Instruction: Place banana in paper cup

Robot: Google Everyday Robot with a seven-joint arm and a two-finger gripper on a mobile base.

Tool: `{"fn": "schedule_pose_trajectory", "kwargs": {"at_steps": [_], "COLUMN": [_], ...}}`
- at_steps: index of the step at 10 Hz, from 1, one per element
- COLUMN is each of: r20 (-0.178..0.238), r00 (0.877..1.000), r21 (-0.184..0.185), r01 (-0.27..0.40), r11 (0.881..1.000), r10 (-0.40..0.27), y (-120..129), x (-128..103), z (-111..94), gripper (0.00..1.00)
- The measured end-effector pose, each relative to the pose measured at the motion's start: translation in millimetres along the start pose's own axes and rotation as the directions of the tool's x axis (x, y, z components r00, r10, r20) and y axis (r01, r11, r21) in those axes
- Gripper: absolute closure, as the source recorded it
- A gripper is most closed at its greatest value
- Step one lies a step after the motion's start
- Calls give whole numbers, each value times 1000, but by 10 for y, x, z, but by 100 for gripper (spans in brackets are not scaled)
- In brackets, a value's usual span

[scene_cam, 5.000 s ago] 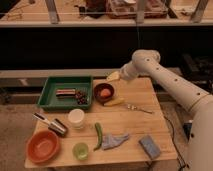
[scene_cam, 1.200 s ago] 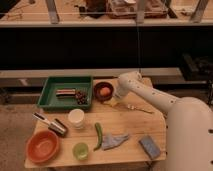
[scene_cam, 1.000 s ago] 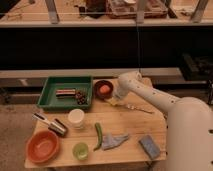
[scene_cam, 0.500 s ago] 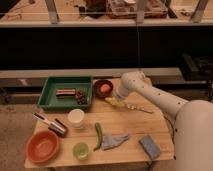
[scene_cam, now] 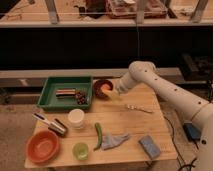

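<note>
The small pale-yellow banana [scene_cam: 112, 95] is at the tip of my gripper [scene_cam: 116, 93], just right of a dark red bowl [scene_cam: 102, 88] at the back of the wooden table [scene_cam: 145, 125]. The gripper looks shut on the banana and holds it slightly above the tabletop. The white paper cup [scene_cam: 76, 118] stands upright to the front left of the gripper, just in front of the green tray [scene_cam: 56, 101]. My arm reaches in from the right.
The green tray holds a few small items. A silver can [scene_cam: 58, 126], an orange bowl [scene_cam: 42, 147] and a light-green cup [scene_cam: 81, 150] are at front left. A green chili [scene_cam: 98, 135], grey cloth [scene_cam: 115, 140], blue sponge [scene_cam: 150, 146] and a utensil [scene_cam: 138, 108] lie nearby.
The gripper came down from above onto the banana on the table next to the red bowl. Now the arm has risen a little and the banana has come up with it.
</note>
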Motion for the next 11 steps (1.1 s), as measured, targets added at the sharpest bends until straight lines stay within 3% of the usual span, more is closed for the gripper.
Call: {"fn": "schedule_pose_trajectory", "kwargs": {"at_steps": [3,5,8,11], "r20": [1,-11,-44,-73], "r00": [1000,999,987,965], "r21": [-1,36,122,205], "r01": [-1,38,161,260], "r11": [1000,999,979,944], "r10": [1,-38,-157,-250], "y": [10,-64,-468,-1005], "x": [0,43,400,1001], "z": [-2,-31,-72,120], "gripper": [100,100,100,100]}}
